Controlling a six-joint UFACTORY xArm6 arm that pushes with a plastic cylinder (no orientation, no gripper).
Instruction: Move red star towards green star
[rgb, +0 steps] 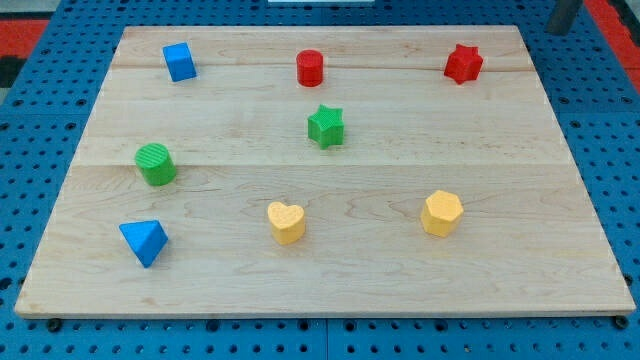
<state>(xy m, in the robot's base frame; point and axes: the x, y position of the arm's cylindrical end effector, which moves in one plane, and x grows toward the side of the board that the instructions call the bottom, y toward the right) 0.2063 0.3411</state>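
Note:
The red star (463, 63) lies near the top right of the wooden board (560, 200). The green star (325, 126) lies left of it and lower, near the board's upper middle. My rod shows at the view's top right corner, off the board, and my tip (561, 31) is up and to the right of the red star, well apart from it.
A red cylinder (310, 67) stands above the green star. A blue cube (180, 61) is at top left, a green cylinder (155, 164) at left, a blue pyramid (145, 241) at bottom left. A yellow heart (286, 222) and a yellow hexagon (441, 213) lie lower down.

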